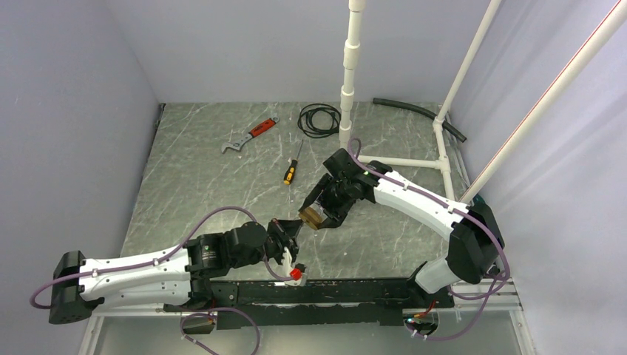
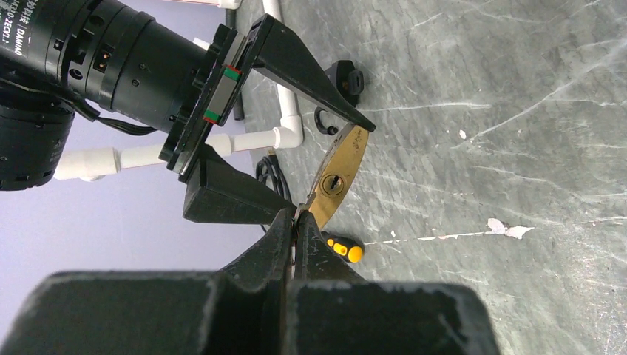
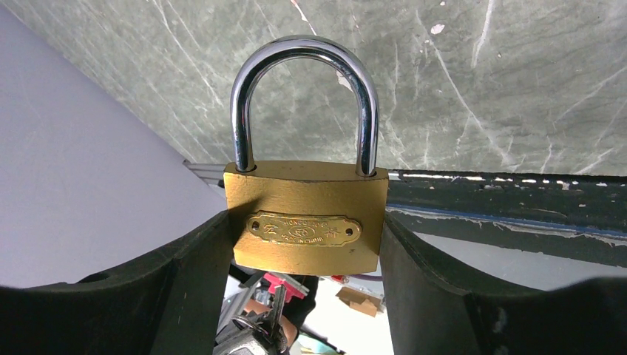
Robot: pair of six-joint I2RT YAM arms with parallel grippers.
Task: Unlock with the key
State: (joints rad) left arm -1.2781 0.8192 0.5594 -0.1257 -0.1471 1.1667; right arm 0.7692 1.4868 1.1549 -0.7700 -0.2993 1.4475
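Now: right gripper (image 3: 304, 248) clamps brass padlock (image 3: 304, 194) (shackle closed); left gripper (image 2: 295, 222) pinched, seemingly on key (image 2: 297, 211).

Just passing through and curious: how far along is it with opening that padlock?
Done: the right gripper holds the padlock, and the left gripper pinches the key. In hand: lining the key up just short of the keyhole. To do: insert, turn; the shackle is closed.

brass padlock (image 3: 305, 218), chrome shackle (image 3: 303, 89) clicked shut, pinched by its sides in the right hand (image 1: 316, 213), keyhole (image 2: 333, 182) on the bottom
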